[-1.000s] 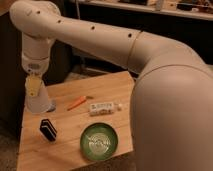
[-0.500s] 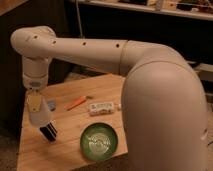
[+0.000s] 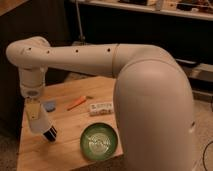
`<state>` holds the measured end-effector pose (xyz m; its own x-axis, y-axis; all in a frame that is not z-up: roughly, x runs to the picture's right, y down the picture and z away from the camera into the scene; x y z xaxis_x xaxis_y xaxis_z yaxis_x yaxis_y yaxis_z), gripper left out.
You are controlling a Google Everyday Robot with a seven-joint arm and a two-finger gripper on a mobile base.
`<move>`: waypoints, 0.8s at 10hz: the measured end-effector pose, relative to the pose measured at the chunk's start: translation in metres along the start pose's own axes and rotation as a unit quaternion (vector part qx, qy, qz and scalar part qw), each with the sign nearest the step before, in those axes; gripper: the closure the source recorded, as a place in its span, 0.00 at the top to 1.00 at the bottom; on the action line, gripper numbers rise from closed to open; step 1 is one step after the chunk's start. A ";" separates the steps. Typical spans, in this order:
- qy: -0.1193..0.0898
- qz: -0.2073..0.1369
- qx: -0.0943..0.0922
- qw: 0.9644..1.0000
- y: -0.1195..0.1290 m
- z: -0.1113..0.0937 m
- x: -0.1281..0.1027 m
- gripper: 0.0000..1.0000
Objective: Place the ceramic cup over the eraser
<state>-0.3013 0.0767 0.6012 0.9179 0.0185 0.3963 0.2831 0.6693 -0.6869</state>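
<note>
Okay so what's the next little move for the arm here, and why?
Probably lower the hand a little more, straight down. The ceramic cup it carries hangs mouth-down and tilted, with the eraser poking out at its lower rim, so the cup does not yet cover it on the table.

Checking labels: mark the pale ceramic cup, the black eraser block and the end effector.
Pale-white tapered ceramic cup [image 3: 40, 122], camera view, on its side wall.
Small black rectangular eraser block [image 3: 50, 135], camera view, on its visible end beneath the cup.
End effector [image 3: 33, 111], camera view, above the cup, on its tip.
</note>
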 end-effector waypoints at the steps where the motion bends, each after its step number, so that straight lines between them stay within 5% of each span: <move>1: 0.004 0.005 0.003 1.000 -0.004 0.004 0.001 0.00; 5: 0.014 0.039 0.019 0.999 -0.031 0.007 0.023 0.00; 8: 0.013 0.041 0.013 0.999 -0.028 0.013 0.021 0.00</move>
<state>-0.2932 0.0682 0.6370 0.9444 0.0553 0.3240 0.1999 0.6860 -0.6996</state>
